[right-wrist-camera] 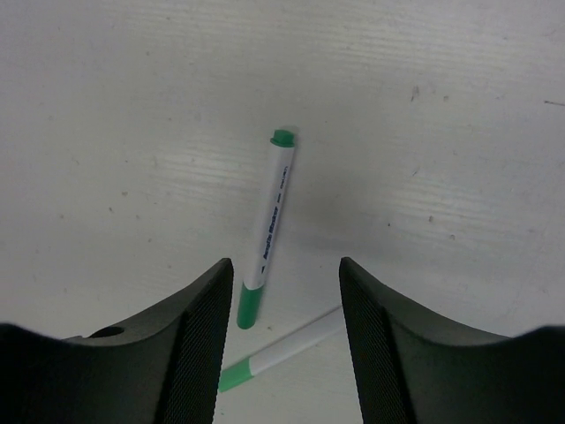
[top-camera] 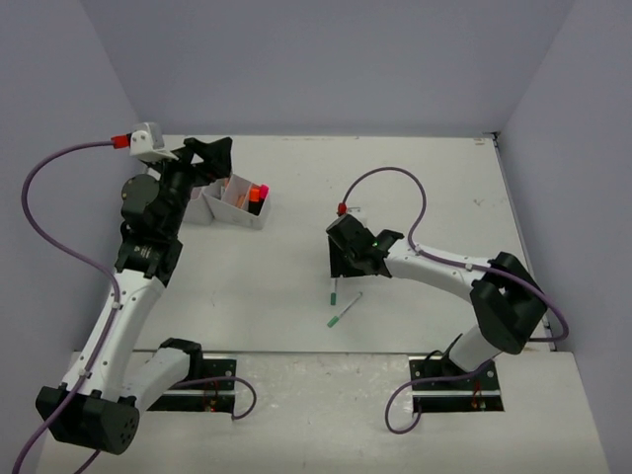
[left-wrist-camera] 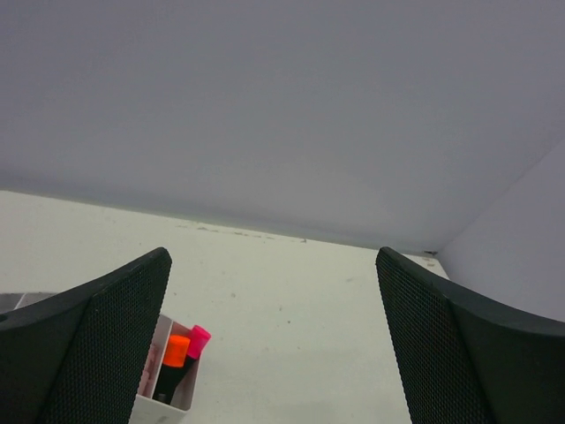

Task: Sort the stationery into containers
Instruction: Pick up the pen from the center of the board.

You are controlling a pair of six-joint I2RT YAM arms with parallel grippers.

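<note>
While the left end effector (left-wrist-camera: pixel 272 261) hangs spread wide by the white organiser (left-wrist-camera: pixel 157 408), the right end effector (right-wrist-camera: pixel 284 265), fingers apart, straddles a green marker (right-wrist-camera: pixel 270 221) on the worktop (right-wrist-camera: pixel 441 177).

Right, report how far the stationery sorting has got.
Done: an orange highlighter and a pink highlighter stand in the white organiser; the left end effector above it is open and empty. In hand: the right end effector hovers open over one green marker. Left: that marker and a second green marker lie on the table.
</note>
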